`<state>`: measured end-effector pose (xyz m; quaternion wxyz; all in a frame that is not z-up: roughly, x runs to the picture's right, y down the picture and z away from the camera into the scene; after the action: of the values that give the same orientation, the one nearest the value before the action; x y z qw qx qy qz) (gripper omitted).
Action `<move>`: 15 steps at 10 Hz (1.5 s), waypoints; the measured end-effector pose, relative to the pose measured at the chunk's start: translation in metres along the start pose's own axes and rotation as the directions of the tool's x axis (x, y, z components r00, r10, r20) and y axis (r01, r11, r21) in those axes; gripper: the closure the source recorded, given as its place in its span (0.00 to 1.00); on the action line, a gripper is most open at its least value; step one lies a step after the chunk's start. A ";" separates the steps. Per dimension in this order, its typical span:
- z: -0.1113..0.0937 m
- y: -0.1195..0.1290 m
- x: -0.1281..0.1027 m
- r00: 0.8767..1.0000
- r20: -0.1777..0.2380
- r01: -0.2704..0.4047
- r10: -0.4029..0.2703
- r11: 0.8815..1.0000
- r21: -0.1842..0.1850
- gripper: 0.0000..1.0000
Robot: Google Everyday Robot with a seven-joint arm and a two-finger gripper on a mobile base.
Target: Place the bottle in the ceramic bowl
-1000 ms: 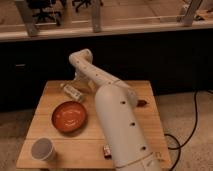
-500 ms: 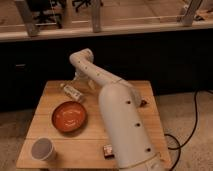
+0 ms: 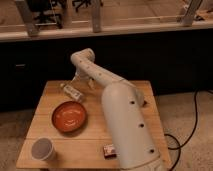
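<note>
The bottle point(image 3: 73, 91) lies on its side on the wooden table point(image 3: 42, 112), not yet in the bowl, just below the gripper point(image 3: 82, 79) and a touch to its camera-left. The gripper hangs at the far edge of the table, right above the bottle's far end, and it is wide open. It does not appear to be carrying the bottle.

Past the bottle, on the side away from the gripper, sits the ceramic bowl point(image 3: 69, 116), close to the bottle but apparently not touching it. Further out again, well clear of the gripper at the front corner, stands a pale cup point(image 3: 42, 148). A small dark packet point(image 3: 109, 150) lies at the front edge beside the arm's thick link.

Now the risks. The bottle is slim and round, so an off-centre pinch could send it rolling toward the bowl or off the back edge. A low carry could clip the bowl's rim and shove the dish. An early release would drop the bottle short, onto the wood.
</note>
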<state>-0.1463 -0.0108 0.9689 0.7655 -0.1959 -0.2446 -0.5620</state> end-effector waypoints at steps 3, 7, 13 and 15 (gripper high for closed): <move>-0.003 -0.003 -0.004 0.999 0.017 0.050 -0.051 0.999 0.020 0.20; -0.003 -0.008 -0.013 0.990 0.025 0.134 -0.135 0.991 0.028 0.20; 0.007 -0.020 -0.029 0.968 0.042 0.248 -0.248 0.969 0.007 0.20; 0.012 -0.025 -0.037 0.956 0.053 0.289 -0.288 0.957 -0.007 0.20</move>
<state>-0.1809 0.0172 0.9574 0.6672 -0.1783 -0.2861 -0.6642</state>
